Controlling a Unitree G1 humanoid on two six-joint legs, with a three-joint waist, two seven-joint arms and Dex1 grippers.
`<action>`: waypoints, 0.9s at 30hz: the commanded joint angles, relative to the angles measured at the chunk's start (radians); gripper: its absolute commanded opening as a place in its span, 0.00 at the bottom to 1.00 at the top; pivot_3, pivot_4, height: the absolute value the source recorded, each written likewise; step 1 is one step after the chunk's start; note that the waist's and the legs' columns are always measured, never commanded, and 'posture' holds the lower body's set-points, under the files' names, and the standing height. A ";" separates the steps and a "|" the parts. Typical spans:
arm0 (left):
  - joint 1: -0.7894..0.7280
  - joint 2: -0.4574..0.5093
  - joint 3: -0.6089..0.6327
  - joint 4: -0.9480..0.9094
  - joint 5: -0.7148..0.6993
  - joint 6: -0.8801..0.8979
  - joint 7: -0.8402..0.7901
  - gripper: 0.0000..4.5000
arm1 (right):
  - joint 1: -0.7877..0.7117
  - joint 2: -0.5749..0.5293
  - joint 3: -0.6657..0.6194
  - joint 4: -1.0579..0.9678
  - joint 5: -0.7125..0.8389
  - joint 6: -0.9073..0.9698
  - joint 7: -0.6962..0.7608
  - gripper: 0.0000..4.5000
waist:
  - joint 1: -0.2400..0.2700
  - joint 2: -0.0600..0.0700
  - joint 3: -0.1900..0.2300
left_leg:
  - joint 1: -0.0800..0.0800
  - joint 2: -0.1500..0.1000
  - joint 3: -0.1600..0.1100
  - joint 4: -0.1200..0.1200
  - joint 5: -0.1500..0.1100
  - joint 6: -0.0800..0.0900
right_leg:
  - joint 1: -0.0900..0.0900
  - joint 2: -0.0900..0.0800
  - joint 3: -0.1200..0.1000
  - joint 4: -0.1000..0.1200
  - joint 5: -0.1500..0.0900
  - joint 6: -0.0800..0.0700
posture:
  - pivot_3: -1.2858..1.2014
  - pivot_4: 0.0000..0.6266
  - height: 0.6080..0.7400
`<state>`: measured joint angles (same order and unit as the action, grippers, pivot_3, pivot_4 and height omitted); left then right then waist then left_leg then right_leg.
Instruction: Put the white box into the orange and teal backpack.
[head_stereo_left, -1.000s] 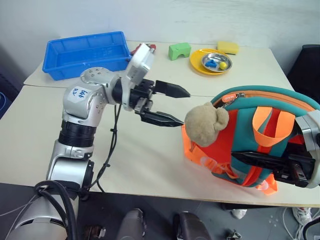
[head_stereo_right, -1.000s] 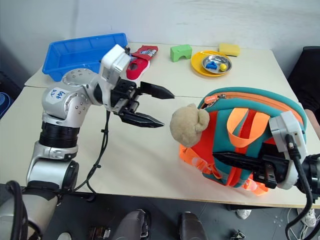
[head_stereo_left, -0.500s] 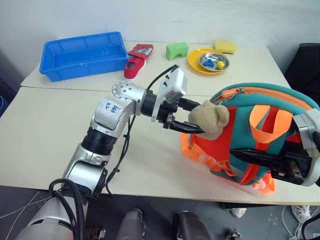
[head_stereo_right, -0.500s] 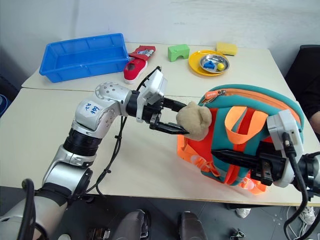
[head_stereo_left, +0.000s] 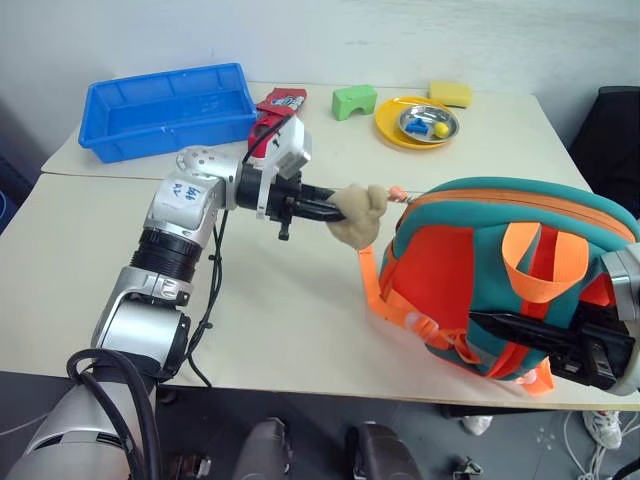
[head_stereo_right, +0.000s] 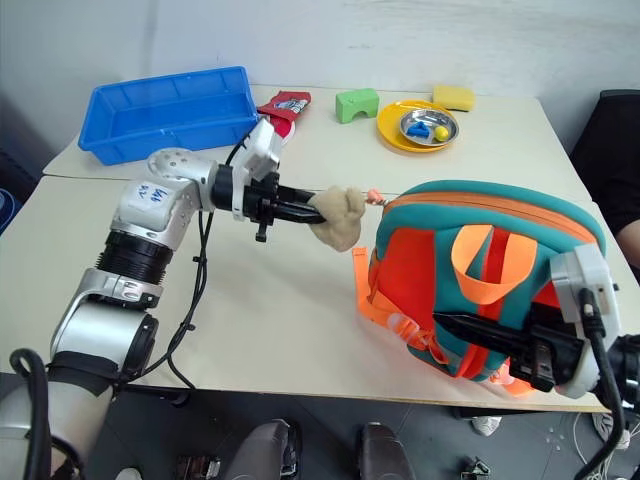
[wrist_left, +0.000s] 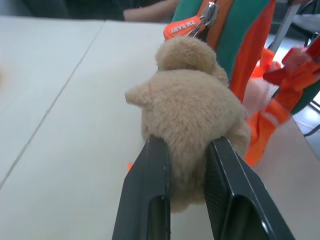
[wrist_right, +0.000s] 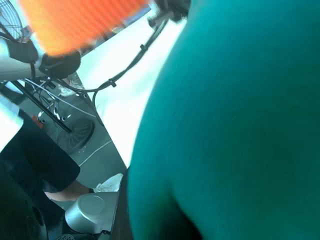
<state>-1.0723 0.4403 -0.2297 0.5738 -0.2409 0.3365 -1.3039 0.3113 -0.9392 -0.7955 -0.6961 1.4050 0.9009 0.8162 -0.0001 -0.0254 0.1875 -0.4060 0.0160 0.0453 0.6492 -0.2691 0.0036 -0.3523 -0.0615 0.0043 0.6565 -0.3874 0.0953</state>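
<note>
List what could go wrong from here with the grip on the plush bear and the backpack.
1. The left gripper is clamped on the soft tan plush teddy bear, not on the zipper pull beside it, so pulling may drag the whole orange and teal backpack instead of opening it.
2. The plush may squash and slip from the black fingers.
3. The right gripper, shut on the teal fabric, could lose its hold if the bag gets tugged.

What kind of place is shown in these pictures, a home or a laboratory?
Probably a robot test room, not a home: plain pale tables pushed together against a bare wall, set with mixed props such as a blue bin and a yellow plate, with loose cables on the floor.
</note>
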 joint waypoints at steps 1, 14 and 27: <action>0.113 -0.043 -0.112 0.001 0.118 -0.139 0.011 0.15 | 0.016 0.025 -0.042 0.001 -0.023 -0.046 0.010 0.00 | 0.000 0.000 0.000 | 0.000 0.000 0.000 0.000 0.000 0.000 | 0.000 0.000 0.000 0.000 0.000 0.000 | 0.52 0.24 1.00; 0.199 0.009 -0.040 -0.109 0.077 -0.014 -0.014 0.68 | 0.142 0.002 -0.119 0.075 -0.279 -0.068 0.097 0.42 | 0.001 0.000 -0.001 | 0.001 0.000 -0.002 0.000 -0.003 0.005 | 0.002 -0.001 -0.001 -0.001 0.000 0.000 | 0.52 0.24 1.00; 0.197 0.382 0.301 -0.353 -0.273 0.389 -0.172 1.00 | 0.425 -0.127 -0.691 0.601 -0.454 -0.044 0.486 0.99 | -0.003 0.001 0.000 | 0.008 0.000 -0.004 -0.004 -0.006 0.005 | 0.010 -0.003 -0.002 -0.007 -0.001 -0.002 | 0.52 0.24 1.00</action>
<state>-0.8617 0.8061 0.0385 0.2401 -0.5027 0.7476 -1.4846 0.7451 -1.0599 -1.4464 -0.1346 0.9771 0.8817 1.2948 -0.0034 -0.0244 0.1877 -0.3973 0.0160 0.0416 0.6446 -0.2749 0.0082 -0.3411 -0.0645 0.0018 0.6479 -0.3881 0.0933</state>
